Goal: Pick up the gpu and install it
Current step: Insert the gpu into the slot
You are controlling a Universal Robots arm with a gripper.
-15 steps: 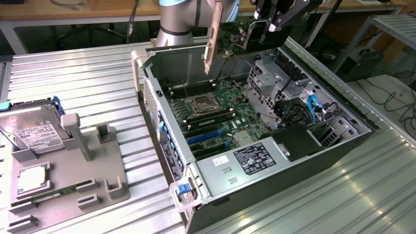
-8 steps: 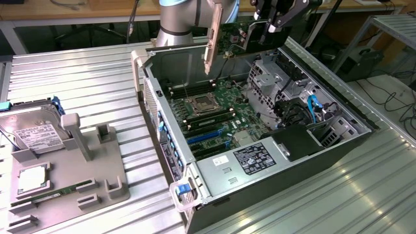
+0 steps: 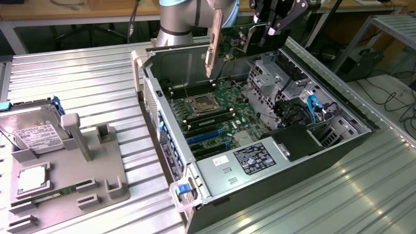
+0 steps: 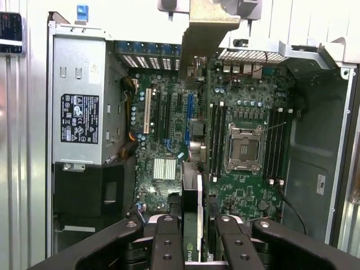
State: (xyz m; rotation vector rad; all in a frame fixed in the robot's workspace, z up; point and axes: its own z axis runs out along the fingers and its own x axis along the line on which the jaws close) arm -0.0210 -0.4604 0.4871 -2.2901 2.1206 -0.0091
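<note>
Two black fingers of the gripper stand only a little apart and pinch the gpu, which hangs on its edge between them, with its silver bracket at the far end. Beyond it lies the open computer case; the gpu is in the air above the motherboard, and the power supply sits at one end of the case.
</note>
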